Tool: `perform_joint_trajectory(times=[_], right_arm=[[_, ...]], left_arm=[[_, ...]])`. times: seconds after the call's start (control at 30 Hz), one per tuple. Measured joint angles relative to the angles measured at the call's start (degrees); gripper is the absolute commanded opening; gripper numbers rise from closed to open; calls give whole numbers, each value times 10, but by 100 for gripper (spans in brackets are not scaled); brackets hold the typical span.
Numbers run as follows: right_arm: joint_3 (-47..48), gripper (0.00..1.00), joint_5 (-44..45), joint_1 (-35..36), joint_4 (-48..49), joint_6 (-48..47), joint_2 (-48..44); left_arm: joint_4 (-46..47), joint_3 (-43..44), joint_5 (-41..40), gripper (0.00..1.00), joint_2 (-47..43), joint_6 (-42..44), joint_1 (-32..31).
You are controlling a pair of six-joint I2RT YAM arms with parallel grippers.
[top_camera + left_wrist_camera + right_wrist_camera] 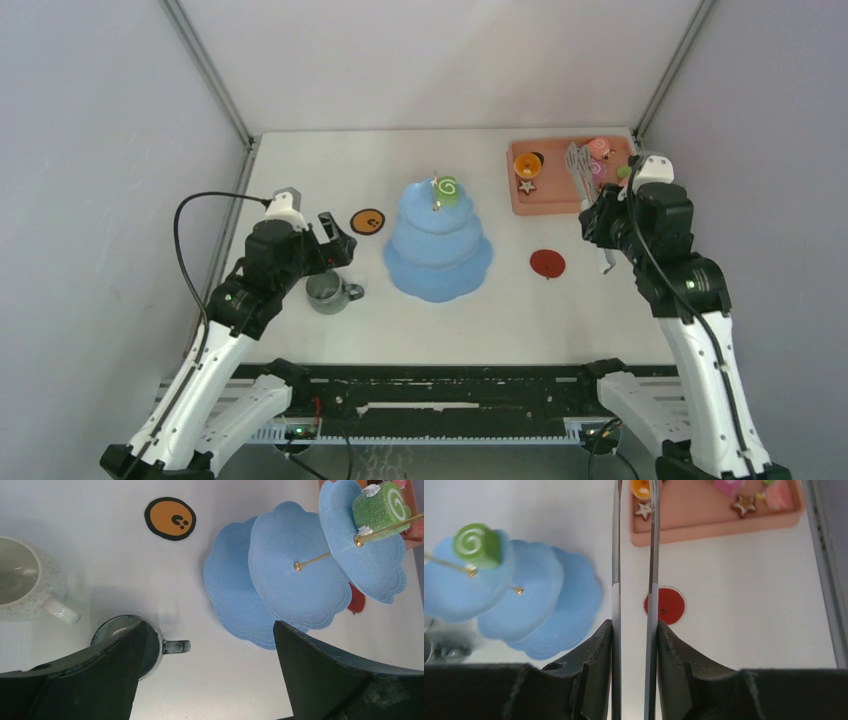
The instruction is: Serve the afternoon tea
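Tongs (616, 555) aimed at the tray (704, 530)
Our right gripper (634, 630) clenches the tongs, blades running straight ahead to the star cookie (643, 510) and orange tart (641, 487); the cake stand (438, 255) sits left, centred on the desk (600, 310). Our left gripper (210, 630) hangs released by the grey-green mug (160, 642).

Before me the cake stand (438, 255) is sitting mid-table, a swirl roll (447, 189) on top, a mug (327, 292) standing left, the tray (550, 202) lying behind-right under my tongs (577, 165).

Two mugs (47, 587), two coasters (170, 518) (orange, red), two star cookies (643, 510), one cake stand (438, 255), one tray (550, 202)
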Motion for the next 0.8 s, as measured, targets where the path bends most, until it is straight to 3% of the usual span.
perform_joint_trajectory(times=[0.13,0.3,0.8], right_arm=[[-39,38,-47,-69,21,22,46],[-78,43,-110,-99,65,52,145],[-80,49,-218,-194,266,151,355]], left_arm=[[3,0,7,100,2,0,0],[4,0,13,100,16,4,0],[3,0,23,100,15,6,0]])
